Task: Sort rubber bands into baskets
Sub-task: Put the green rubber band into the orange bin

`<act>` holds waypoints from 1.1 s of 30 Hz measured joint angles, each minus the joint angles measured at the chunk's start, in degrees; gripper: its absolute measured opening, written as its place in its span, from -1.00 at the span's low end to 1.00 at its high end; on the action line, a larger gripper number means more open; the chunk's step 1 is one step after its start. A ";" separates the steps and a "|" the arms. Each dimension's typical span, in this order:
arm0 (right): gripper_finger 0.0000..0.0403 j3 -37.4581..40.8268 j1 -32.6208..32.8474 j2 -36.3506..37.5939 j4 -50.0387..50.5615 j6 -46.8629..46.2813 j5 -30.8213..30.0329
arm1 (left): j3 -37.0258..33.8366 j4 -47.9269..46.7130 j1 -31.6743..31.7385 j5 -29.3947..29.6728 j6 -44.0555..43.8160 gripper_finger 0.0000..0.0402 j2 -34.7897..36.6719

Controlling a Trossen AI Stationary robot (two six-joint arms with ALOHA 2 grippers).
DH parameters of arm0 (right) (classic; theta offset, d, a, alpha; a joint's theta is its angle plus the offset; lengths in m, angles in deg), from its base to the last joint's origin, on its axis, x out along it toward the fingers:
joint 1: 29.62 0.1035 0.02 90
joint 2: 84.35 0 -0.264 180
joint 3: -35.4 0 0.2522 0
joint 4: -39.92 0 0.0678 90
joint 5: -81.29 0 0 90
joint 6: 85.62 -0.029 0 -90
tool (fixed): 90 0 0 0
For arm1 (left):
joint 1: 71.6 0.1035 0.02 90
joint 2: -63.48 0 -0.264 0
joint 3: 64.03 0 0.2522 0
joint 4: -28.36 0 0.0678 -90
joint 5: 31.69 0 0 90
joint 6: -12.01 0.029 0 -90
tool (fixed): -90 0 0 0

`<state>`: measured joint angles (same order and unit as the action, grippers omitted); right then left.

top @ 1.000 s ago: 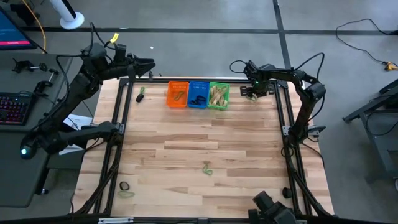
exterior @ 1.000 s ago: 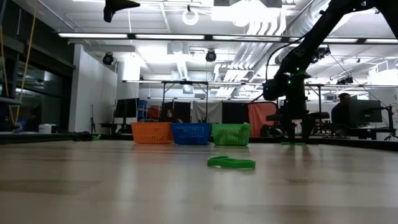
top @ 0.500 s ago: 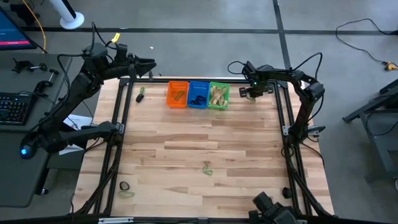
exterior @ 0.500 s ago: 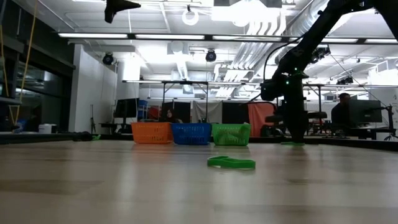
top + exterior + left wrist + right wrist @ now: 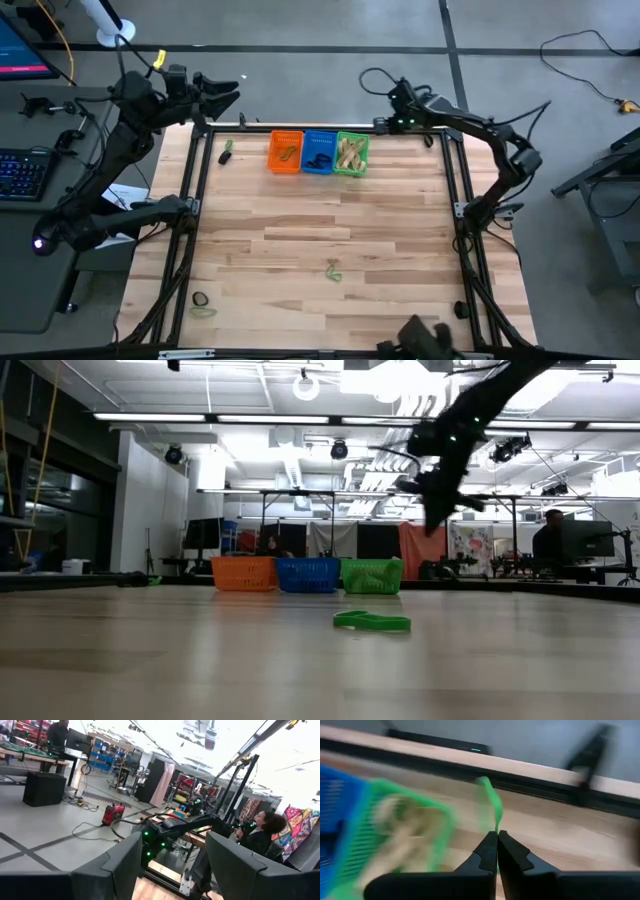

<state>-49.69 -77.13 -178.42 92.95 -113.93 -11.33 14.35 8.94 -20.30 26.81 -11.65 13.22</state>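
1. Loose bands (image 5: 334, 270) lie on the near bench (image 5: 300, 240), waiting.
2. Baskets: orange (image 5: 285, 152), blue (image 5: 319, 152), green (image 5: 351, 153) along the far edge.
3. Right hand (image 5: 496, 840), fingers pinched on a green band (image 5: 490, 802), is up beside the green basket; that thin loop could slip out and drop short.
4. Left hand (image 5: 228, 97) idles at the far-left corner, fingers apart.

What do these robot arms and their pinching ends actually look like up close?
Both arms are dark, thin and jointed, with black cables looping along them. The right arm shows a small green light near its wrist. The right gripper ends in two black, pointed, wedge-shaped fingers; the left gripper's fingers are the same shape.
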 joint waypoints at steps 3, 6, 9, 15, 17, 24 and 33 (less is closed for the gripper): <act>-1.00 -1.80 3.95 -0.53 -5.96 -1.64 2.29 | 0.00 -0.01 0.02 0.24 -0.31 0.06 0.02; -1.00 -3.76 6.91 -1.59 -13.80 -4.45 6.01 | 0.00 -0.01 0.02 0.52 -0.48 0.06 0.02; -1.00 -5.83 9.51 -4.49 -18.84 -6.90 8.11 | 0.00 -0.03 0.02 0.55 -0.72 0.06 0.02; -1.00 -12.77 14.00 -12.68 -24.44 -9.23 12.37 | 0.00 -0.12 0.02 0.59 -2.20 0.06 0.02; -1.00 -15.53 15.32 -16.01 -24.87 -9.26 13.45 | 0.00 -0.21 0.04 0.61 -2.22 0.06 0.02; -1.00 -26.30 18.78 -26.89 -25.21 -10.31 16.62 | 0.00 -1.10 0.04 0.61 -2.71 0.06 0.02; -1.00 -37.05 20.99 -37.70 -24.91 -14.82 19.32 | 0.00 -2.26 0.04 0.65 -3.32 0.06 0.02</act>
<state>-86.73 -56.14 -216.12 68.05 -128.75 7.99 14.35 6.68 -20.25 27.46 -14.97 13.24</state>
